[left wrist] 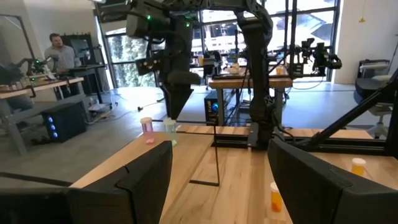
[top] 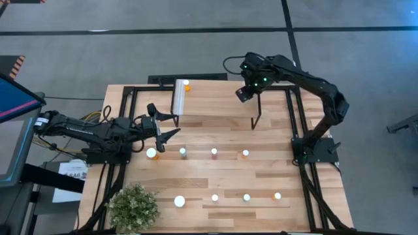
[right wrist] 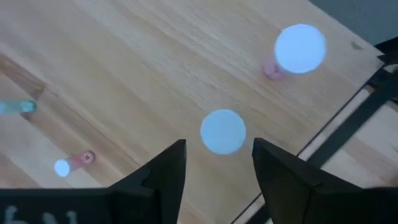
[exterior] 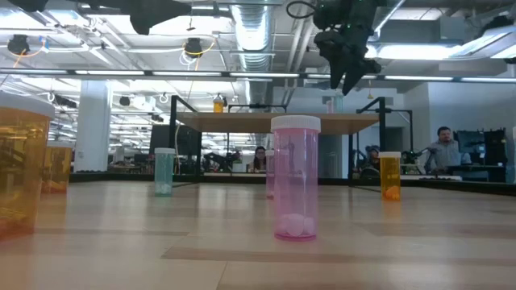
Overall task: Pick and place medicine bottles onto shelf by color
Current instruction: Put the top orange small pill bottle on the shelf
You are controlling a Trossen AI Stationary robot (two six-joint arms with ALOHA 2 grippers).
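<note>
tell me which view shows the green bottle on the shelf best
Left wrist view: the green bottle stands on the shelf beside a pink bottle, body and cap visible. Right wrist view shows only its white cap. The right arm hides it in the high view; the low view barely shows it.

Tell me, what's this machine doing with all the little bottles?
It is sorting medicine bottles onto a shelf by color. The right gripper hangs open directly above a green bottle standing on the shelf, with a pink bottle beside it. The left gripper waits open near the table's left side. Several more bottles stand on the table, not yet sorted.
</note>
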